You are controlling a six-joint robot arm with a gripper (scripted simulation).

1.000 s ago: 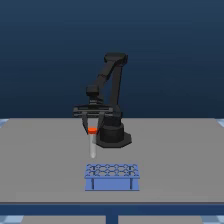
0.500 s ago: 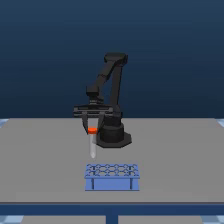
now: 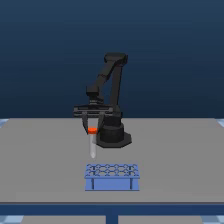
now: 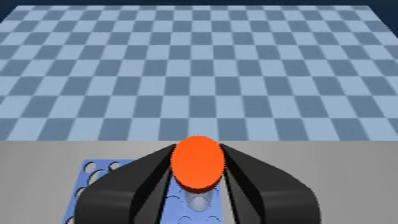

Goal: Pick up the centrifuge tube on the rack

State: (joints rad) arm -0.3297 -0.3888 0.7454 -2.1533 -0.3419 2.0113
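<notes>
Exterior view shows the tube (image 3: 92, 145) already clear of the rack (image 3: 111, 177), hanging upright in the air above the rack's left end as that view has it. The fingers (image 3: 92, 131) pinch it by its orange cap, which I judge keeps it from slipping down through the grip. From the wrist view the cap (image 4: 196, 163) sits squarely between the two dark fingers, with the rack's holes (image 4: 107, 172) below on the grey worktop (image 3: 175, 150).
</notes>
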